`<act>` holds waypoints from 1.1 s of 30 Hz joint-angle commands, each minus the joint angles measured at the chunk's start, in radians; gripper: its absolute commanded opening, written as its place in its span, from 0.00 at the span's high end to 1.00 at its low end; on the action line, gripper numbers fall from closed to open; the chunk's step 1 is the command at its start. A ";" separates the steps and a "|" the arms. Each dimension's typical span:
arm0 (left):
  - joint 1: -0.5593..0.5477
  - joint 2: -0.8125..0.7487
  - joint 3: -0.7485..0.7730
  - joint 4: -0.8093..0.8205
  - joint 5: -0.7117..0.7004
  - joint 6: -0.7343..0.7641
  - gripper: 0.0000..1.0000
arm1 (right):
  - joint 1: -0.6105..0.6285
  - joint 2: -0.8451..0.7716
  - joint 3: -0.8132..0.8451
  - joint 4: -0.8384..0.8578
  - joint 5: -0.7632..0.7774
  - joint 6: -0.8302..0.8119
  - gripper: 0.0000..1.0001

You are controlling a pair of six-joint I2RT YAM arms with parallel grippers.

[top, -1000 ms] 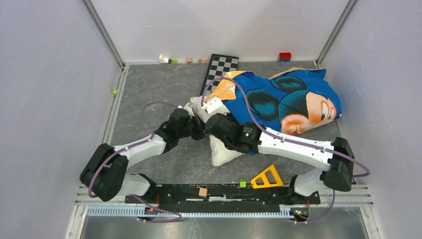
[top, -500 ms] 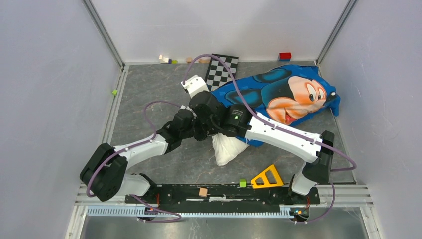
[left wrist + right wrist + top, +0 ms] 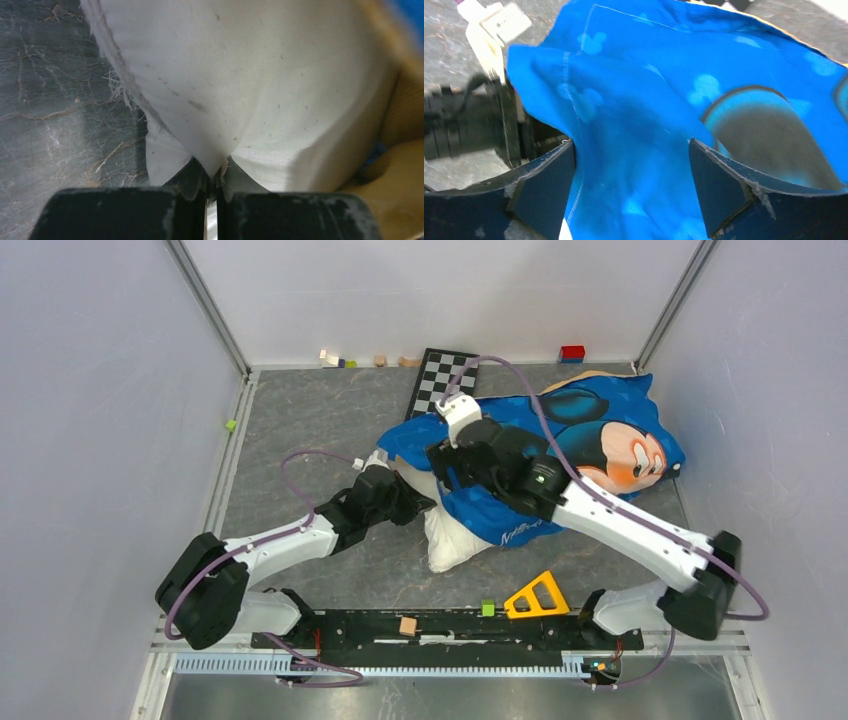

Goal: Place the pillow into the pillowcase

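Observation:
The pillowcase [image 3: 590, 440] is blue with a cartoon mouse face and an orange inner side, and it lies at the right of the table. The off-white pillow [image 3: 452, 543] is mostly inside it, with one plump end sticking out toward the near side. My left gripper [image 3: 216, 170] is shut on a pinch of the pillow [image 3: 260, 85] fabric; in the top view it [image 3: 418, 496] sits at the case's left edge. My right gripper [image 3: 630, 145] stands open over the blue pillowcase [image 3: 649, 100], cloth lying between its fingers [image 3: 549, 175], not clamped. From above it [image 3: 447, 466] hangs over the case's opening.
A checkerboard [image 3: 446, 373] lies at the back, partly under the pillowcase. Small blocks [image 3: 331, 359] and a red block [image 3: 572, 352] sit along the back wall, a green cube [image 3: 230, 425] at the left. An orange triangle [image 3: 537, 595], a green cube [image 3: 487, 607] and a wooden cube [image 3: 407, 625] lie near the front rail.
My right gripper was shut on the pillowcase edge, pulling it left over the pillow, and has now opened and let go. The case covers more of the pillow. My left gripper keeps its grip.

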 commanded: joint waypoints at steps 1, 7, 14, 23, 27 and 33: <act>-0.004 -0.001 0.048 -0.071 -0.109 -0.048 0.98 | 0.011 -0.208 -0.103 -0.011 0.103 -0.055 0.07; -0.010 0.028 0.073 -0.099 -0.108 -0.044 0.98 | 0.088 -0.375 -0.303 -0.051 0.147 -0.002 0.08; -0.016 0.056 0.093 -0.103 -0.082 -0.024 0.98 | 0.182 -0.450 -0.498 0.001 0.233 0.087 0.03; -0.018 0.091 0.118 -0.092 -0.020 0.020 0.98 | 0.182 -0.287 -0.486 0.093 0.339 0.048 0.03; -0.018 0.076 0.119 -0.105 -0.020 0.042 0.98 | 0.182 -0.236 -0.356 0.019 0.392 0.053 0.36; -0.018 0.081 0.114 -0.095 -0.020 0.052 0.98 | 0.203 -0.198 -0.164 -0.006 0.221 0.022 0.95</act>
